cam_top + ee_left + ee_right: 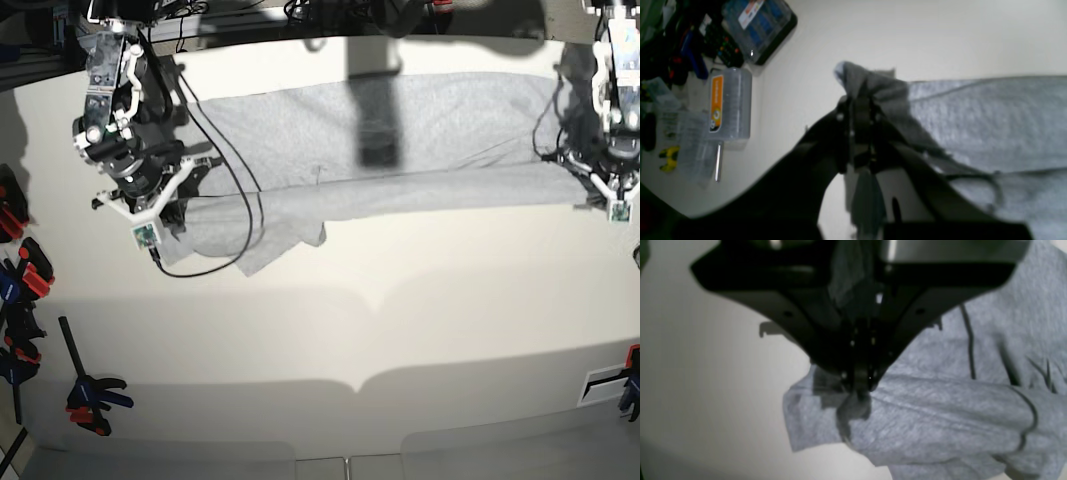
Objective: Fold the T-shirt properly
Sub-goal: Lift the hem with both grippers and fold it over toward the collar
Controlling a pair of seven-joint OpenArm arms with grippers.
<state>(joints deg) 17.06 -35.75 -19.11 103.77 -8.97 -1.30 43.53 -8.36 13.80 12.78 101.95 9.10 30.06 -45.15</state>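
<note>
The light grey T-shirt [400,150] lies as a long band across the back of the white table, its near edge folded over along its length. At the band's right end in the base view, my left gripper [858,100] is shut on a bunched corner of the T-shirt [990,123], held just off the table. My right gripper [858,386] is shut on a pinch of the T-shirt [940,416] at the band's other end, where a loose flap [280,245] hangs toward the front. No print shows.
Clear plastic boxes [730,103] and a blue-filled parts case [760,26] sit beyond the left gripper. Red-and-blue clamps [25,270] and another clamp [95,390] lie along the table's left edge. A black cable [235,215] loops over the shirt beside the right arm.
</note>
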